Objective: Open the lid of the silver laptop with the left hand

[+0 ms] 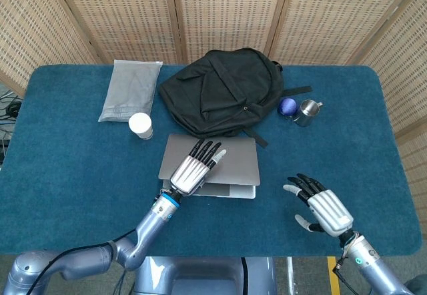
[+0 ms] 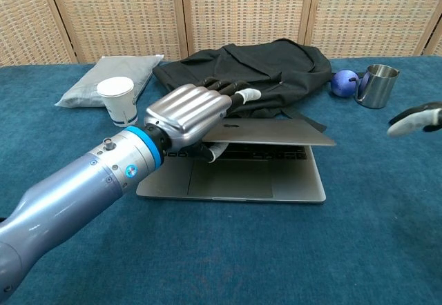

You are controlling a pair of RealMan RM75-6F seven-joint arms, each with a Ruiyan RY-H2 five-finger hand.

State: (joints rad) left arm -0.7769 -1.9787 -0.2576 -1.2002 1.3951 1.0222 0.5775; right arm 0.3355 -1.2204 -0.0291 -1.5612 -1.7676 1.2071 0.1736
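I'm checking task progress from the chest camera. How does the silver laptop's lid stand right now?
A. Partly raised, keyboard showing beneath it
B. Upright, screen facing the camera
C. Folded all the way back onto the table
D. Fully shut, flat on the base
A: the silver laptop has its lid lifted off the base by the left robot hand, with part of the keyboard visible under it.

blue table point(image 1: 67, 175), laptop point(image 2: 242, 177), backpack point(image 1: 220, 91), cup point(image 1: 141, 125), perhaps pouch point(image 1: 130, 89)
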